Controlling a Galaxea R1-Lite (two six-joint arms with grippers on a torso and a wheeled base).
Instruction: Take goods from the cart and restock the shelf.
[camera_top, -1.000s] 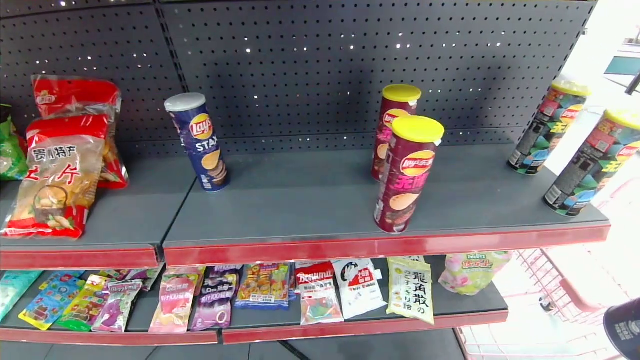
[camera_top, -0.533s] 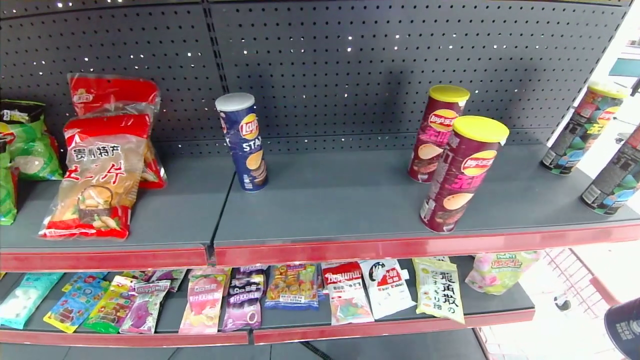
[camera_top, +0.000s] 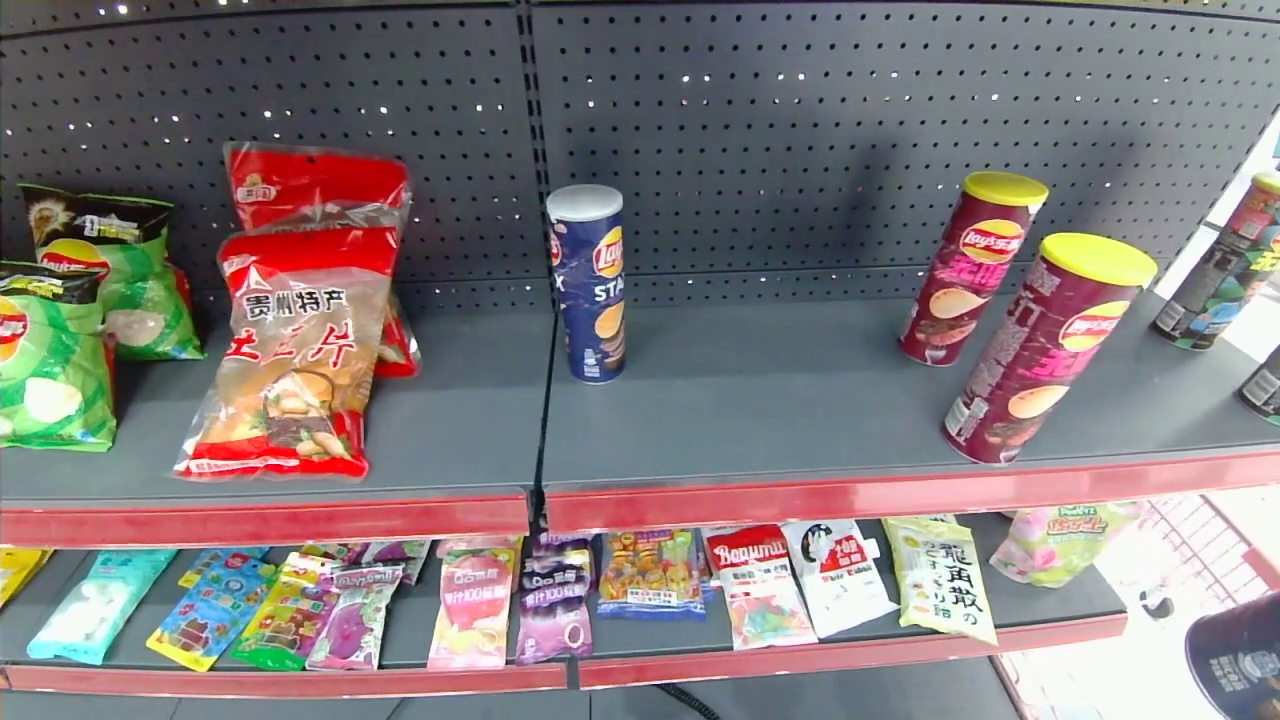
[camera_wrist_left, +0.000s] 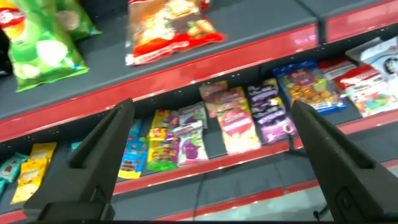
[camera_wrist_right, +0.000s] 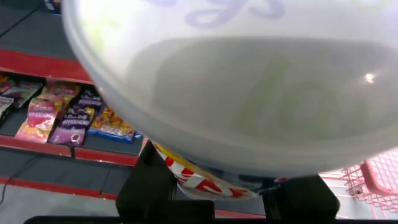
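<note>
My right gripper (camera_wrist_right: 224, 200) is shut on a chip can (camera_wrist_right: 230, 81) whose pale translucent lid faces the right wrist camera. The can's dark blue end (camera_top: 1235, 655) pokes in at the head view's lower right corner. The left gripper (camera_wrist_left: 212, 107) hangs open with nothing between its fingers (camera_wrist_left: 87, 168), in front of the lower shelf's candy bags (camera_wrist_left: 236, 118). On the upper shelf (camera_top: 740, 400) stand a dark blue can (camera_top: 590, 285) and two maroon yellow-lidded cans (camera_top: 1050, 350), (camera_top: 970, 270).
Red peanut bags (camera_top: 290, 350) and green chip bags (camera_top: 50, 360) sit at the upper shelf's left. Dark patterned cans (camera_top: 1215, 270) stand at its right end. Candy packets (camera_top: 640, 575) line the lower shelf. A pink cart (camera_wrist_right: 373, 180) is off to the right.
The head camera has swung left, so the whole shelf picture has slid right and the green chip bags have come into view. The goods on the shelf have not moved.
</note>
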